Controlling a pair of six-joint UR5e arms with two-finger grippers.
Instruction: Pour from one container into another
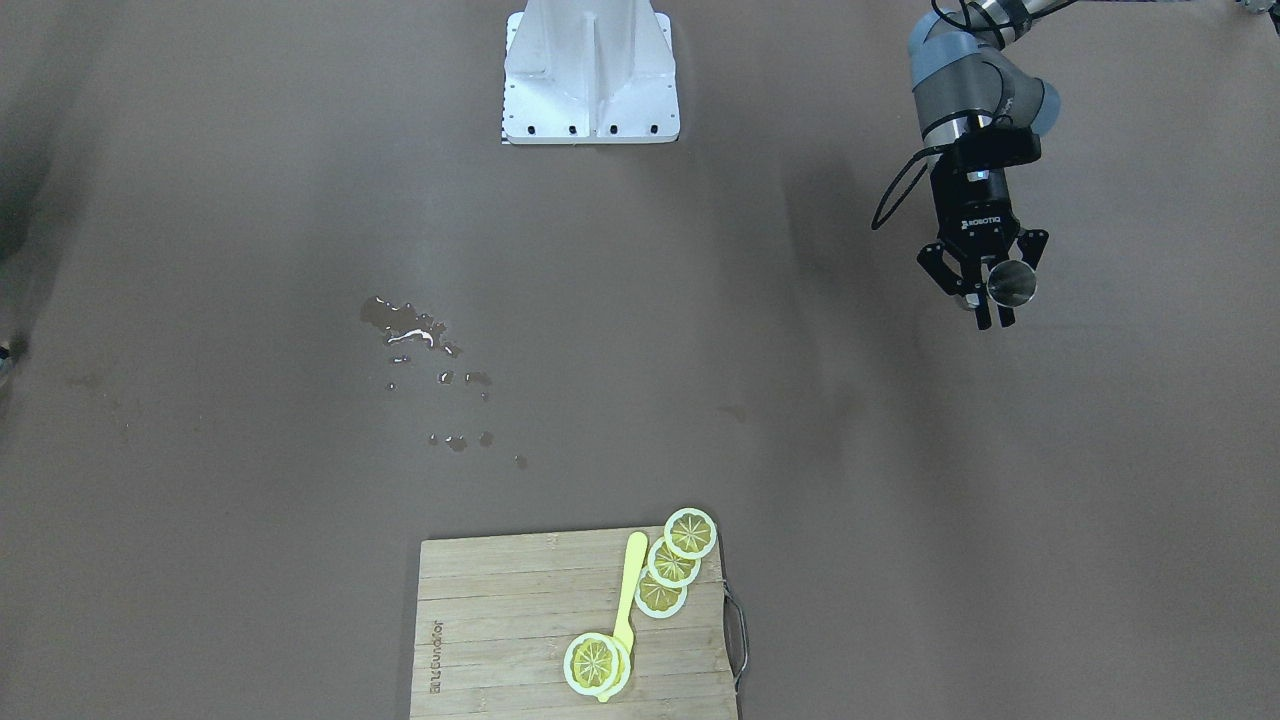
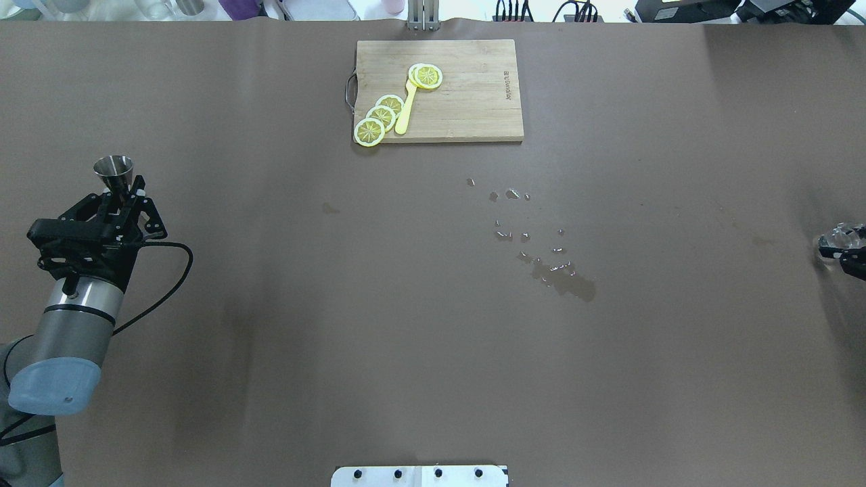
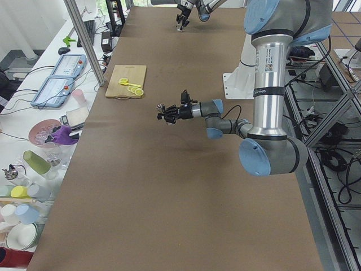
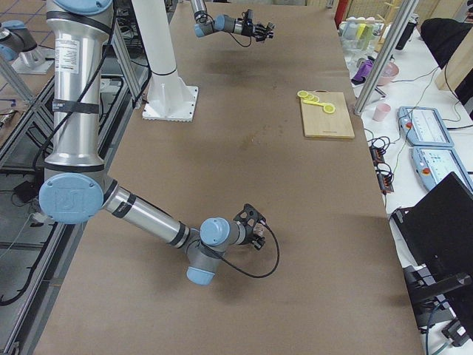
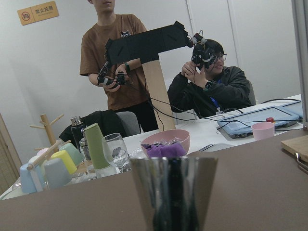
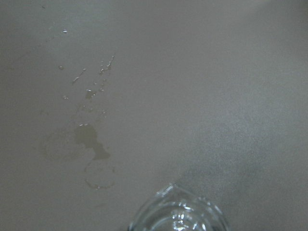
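Note:
The grey steel jigger (image 2: pixel 114 170) stands upright between the fingers of my left gripper (image 2: pixel 123 193), held above the table at its far left. The front-facing view shows the same jigger (image 1: pixel 1012 283) in that gripper (image 1: pixel 995 305), and it fills the lower middle of the left wrist view (image 5: pixel 173 192). The clear glass cup (image 2: pixel 837 237) is at the table's far right edge, with my right gripper (image 2: pixel 847 251) shut on it. Its rim (image 6: pixel 178 214) shows at the bottom of the right wrist view. The two containers are far apart.
A wooden cutting board (image 2: pixel 473 101) with lemon slices (image 2: pixel 380 116) and a yellow spoon (image 2: pixel 406 111) lies at the far middle. A spill of drops and a puddle (image 2: pixel 561 274) wets the table right of centre. Two people (image 5: pixel 211 82) and cups (image 5: pixel 96 144) are beyond the table's far side.

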